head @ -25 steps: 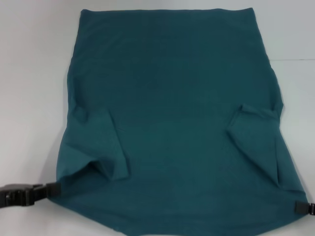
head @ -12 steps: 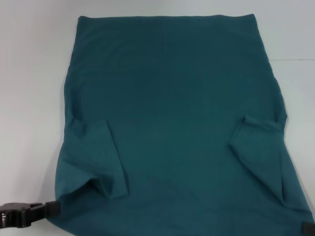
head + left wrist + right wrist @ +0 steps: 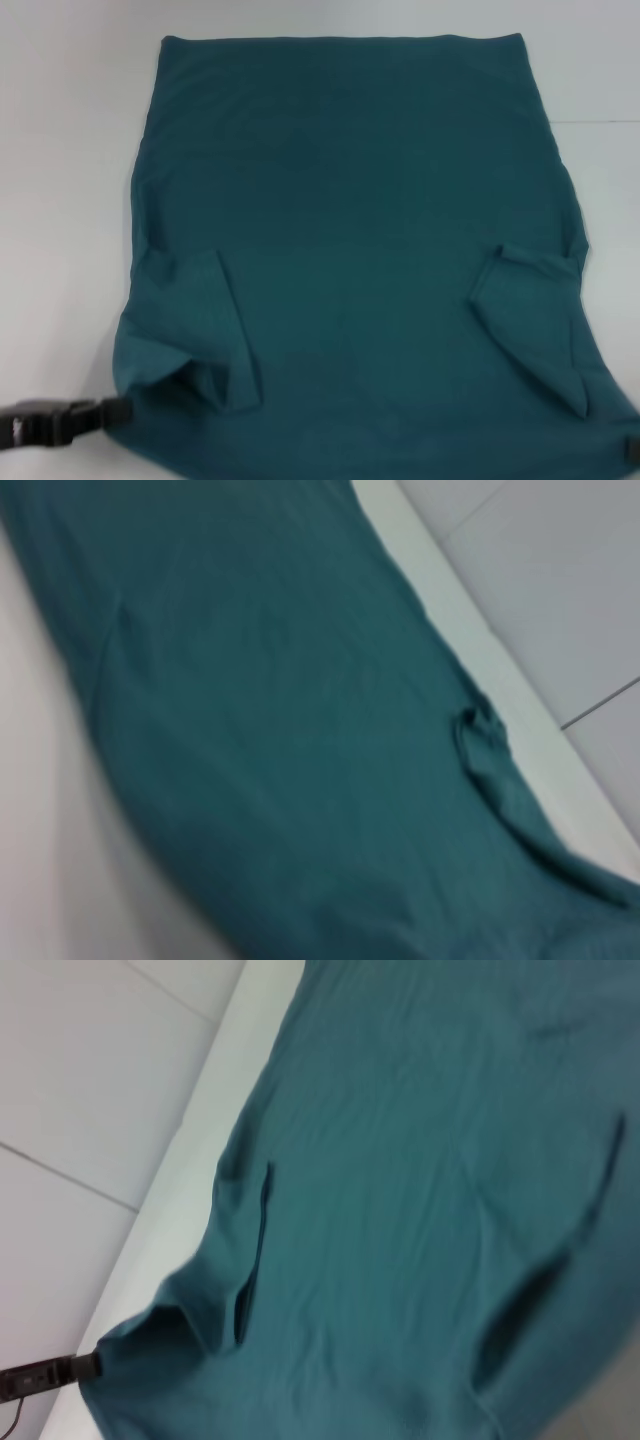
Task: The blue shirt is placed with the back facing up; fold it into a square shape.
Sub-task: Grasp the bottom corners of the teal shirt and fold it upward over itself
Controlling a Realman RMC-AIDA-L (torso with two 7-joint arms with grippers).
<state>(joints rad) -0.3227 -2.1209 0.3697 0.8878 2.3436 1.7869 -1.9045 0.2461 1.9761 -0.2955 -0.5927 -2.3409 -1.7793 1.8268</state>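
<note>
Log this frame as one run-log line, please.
blue shirt: flat on table, sleeves folded in | left gripper: near-left corner | right gripper: near-right corner, mostly out of frame

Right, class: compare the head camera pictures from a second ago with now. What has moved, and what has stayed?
The blue shirt has slid toward the robot, its far hem sitting lower in view. The left end effector and right end effector at its near corners drew back with it. Both sleeves stay folded in over the body; the shirt still lies flat on the white table.

Perhaps a lab: bare white table (image 3: 60,200), pale tiled floor (image 3: 560,590).
</note>
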